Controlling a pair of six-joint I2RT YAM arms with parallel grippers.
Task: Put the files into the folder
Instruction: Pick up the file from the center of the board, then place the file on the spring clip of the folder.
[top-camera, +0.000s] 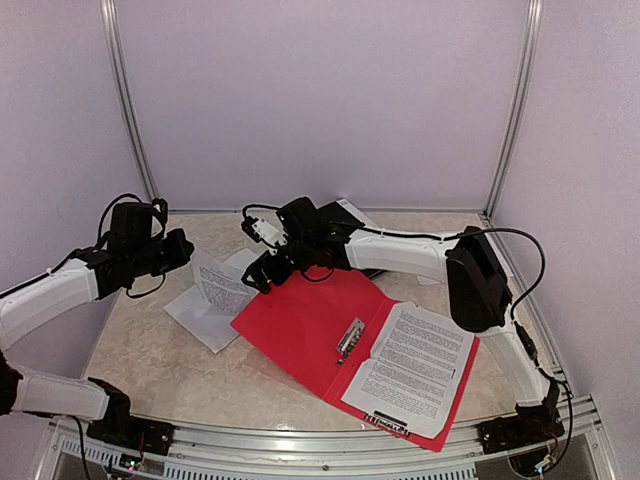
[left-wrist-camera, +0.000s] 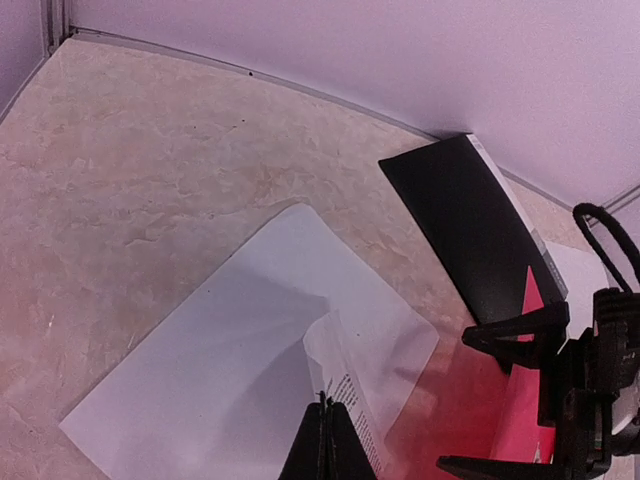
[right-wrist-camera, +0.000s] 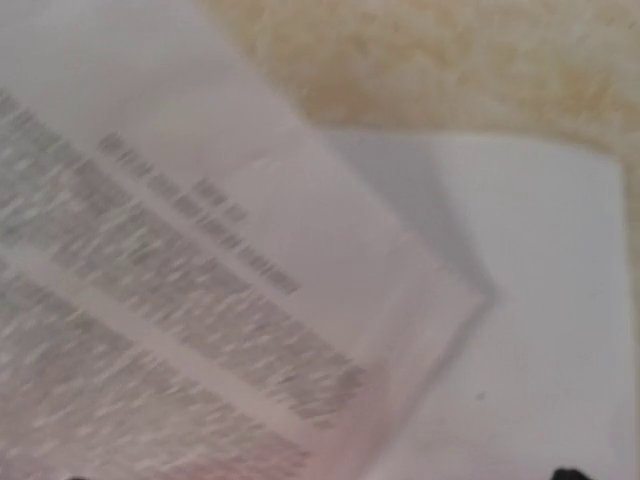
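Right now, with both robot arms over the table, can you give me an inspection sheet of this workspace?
Surface: beige marbled tabletop, no spills seen.
Job's things: red folder lying open, metal clip at its spine; flat printed sheet on its right half; lifted printed sheet raised by one edge; blank sheet flat beneath it.
Clutter: black flat cover at the back, by the folder.
Grippers: left gripper shut on the lifted printed sheet; right gripper open at the folder's far corner.
Cables: black cables loop over the left wrist; another follows the right arm.
Surroundings: pale walls, aluminium posts.
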